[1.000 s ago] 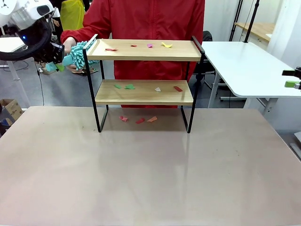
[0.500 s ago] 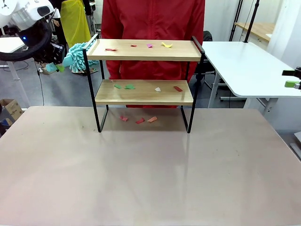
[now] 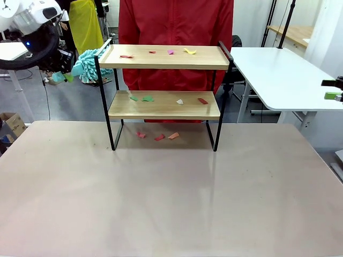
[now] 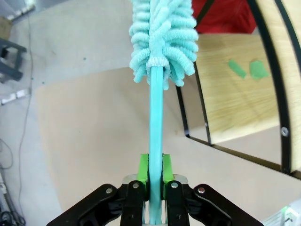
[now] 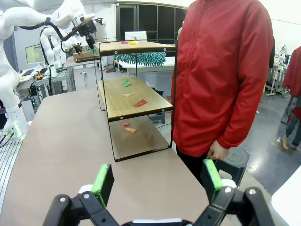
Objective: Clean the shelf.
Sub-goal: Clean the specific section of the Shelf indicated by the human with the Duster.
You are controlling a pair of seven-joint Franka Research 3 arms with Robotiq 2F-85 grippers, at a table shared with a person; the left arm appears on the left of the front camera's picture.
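Observation:
The shelf (image 3: 163,104) stands at the table's far middle, two light wooden boards in a black frame. Coloured paper scraps (image 3: 170,52) lie on its top board, more on the lower board, and a few on the table under it. My left gripper (image 3: 63,67) hangs left of the top board, shut on the handle of a teal fluffy duster (image 3: 88,64). In the left wrist view the green pads (image 4: 143,169) clamp the duster's handle (image 4: 155,122), its head beside the lower board (image 4: 235,99). My right gripper (image 5: 157,181) is open with nothing between its fingers, at the far right (image 3: 332,89).
A person in a red jacket (image 3: 177,21) stands right behind the shelf, hands down. A second white table (image 3: 284,75) stands at the right rear. The near part of the brown table (image 3: 171,203) is bare.
The person's hand, which was at the duster one second ago, has drawn back. The duster's head has stayed at about the same height. Both arms have stayed almost still.

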